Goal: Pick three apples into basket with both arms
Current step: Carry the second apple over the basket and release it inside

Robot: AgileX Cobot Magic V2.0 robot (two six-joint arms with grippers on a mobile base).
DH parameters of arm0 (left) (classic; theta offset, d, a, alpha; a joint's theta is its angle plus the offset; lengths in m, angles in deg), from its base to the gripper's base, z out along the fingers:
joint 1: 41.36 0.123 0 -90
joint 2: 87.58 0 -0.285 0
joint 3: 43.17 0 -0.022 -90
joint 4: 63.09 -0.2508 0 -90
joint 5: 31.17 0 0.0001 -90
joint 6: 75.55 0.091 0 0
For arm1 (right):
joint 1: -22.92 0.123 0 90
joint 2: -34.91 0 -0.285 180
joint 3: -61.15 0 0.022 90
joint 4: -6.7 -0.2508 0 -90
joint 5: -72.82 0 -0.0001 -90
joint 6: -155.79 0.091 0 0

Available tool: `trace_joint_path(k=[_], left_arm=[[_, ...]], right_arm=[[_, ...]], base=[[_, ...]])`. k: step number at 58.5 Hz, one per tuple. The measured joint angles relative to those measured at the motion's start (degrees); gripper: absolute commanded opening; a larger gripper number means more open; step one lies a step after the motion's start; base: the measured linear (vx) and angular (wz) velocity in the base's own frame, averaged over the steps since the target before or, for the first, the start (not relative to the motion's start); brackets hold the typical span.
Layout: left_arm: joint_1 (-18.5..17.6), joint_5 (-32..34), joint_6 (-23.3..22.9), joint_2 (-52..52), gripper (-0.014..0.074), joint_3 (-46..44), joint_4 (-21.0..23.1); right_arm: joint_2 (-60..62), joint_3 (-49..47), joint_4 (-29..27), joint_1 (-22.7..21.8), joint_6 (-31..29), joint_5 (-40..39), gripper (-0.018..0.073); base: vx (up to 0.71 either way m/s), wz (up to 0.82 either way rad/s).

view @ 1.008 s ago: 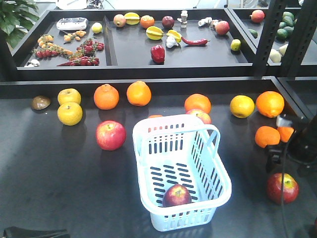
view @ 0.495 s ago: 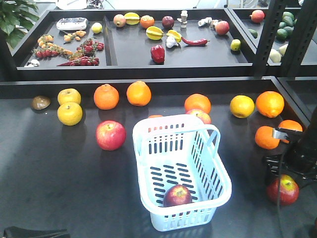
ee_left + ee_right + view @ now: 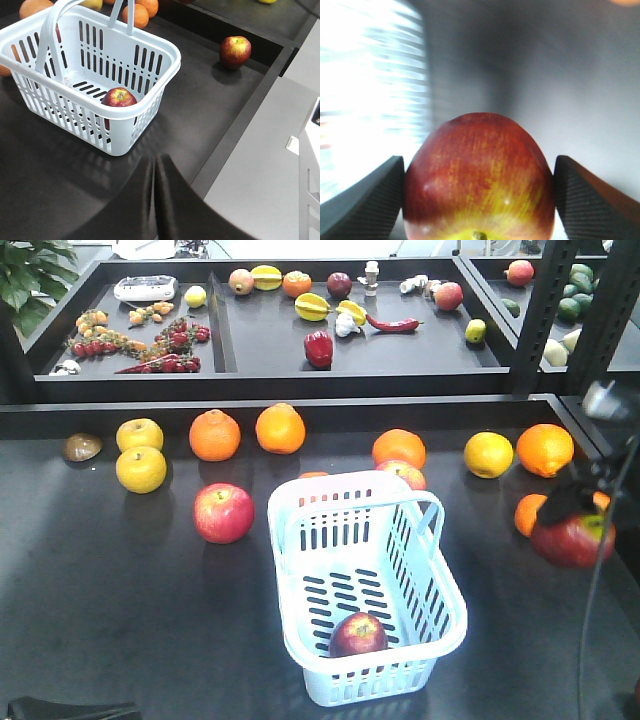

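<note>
The pale blue basket [image 3: 345,483] [image 3: 65,107] stands at the table's middle front, one red apple [image 3: 358,634] [image 3: 119,97] lying in its near end. My right gripper [image 3: 566,522] [image 3: 479,200] is shut on a second apple [image 3: 575,540] [image 3: 479,175], held above the table right of the basket and blurred by motion. A third apple [image 3: 223,512] rests on the table left of the basket. My left gripper [image 3: 155,167] is shut and empty, low at the front left. The left wrist view shows an apple [image 3: 235,51] by the table's edge with no gripper at it.
Another red apple [image 3: 405,473] sits just behind the basket. Oranges [image 3: 281,428] and yellow fruits [image 3: 140,468] are spread across the back of the table. A raised tray shelf [image 3: 260,380] with produce lies behind. A black post [image 3: 545,310] stands at the right. The table's front edge [image 3: 240,130] is close.
My right gripper came down over the apple at the front right, shut on it and lifted it off the table. The left arm and the basket have not moved.
</note>
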Motion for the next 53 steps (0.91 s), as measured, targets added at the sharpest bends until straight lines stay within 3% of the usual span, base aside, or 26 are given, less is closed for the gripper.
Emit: trace_joint_path(k=[8,17,24,28,34,44,53], left_arm=[[0.0,0.0,0.0,0.0,-0.0006,0.0,0.0],[0.0,0.0,0.0,0.0,-0.0006,0.0,0.0],[0.0,0.0,0.0,0.0,-0.0006,0.0,0.0],[0.0,0.0,0.0,0.0,-0.0006,0.0,0.0],[0.0,0.0,0.0,0.0,-0.0006,0.0,0.0],[0.0,0.0,0.0,0.0,-0.0006,0.0,0.0],[0.0,-0.1,0.0,0.0,-0.0006,0.0,0.0]], right_arm=[[9.3,7.1,-6.2,3.3,-4.7,-0.6,-0.0004],[15.1,14.8,-11.4,11.4,-8.0,-6.6,0.0003],[15.3,17.3,-14.5,18.5,-9.6,-12.3,0.0059],[13.9,17.5,-15.2,22.3,-11.1,-14.8,0.0134],[10.9,17.5,-16.6,26.3,-13.1,-17.9,0.0317],[6.8,17.7,-20.5,28.2,-15.3,-26.1,0.0614],[6.1,17.7,-22.5,28.2,-15.3,-30.7,0.0687]], base=[[0.00,0.00],[0.00,0.00],[0.00,0.00],[0.00,0.00],[0.00,0.00],[0.00,0.00],[0.00,0.00]])
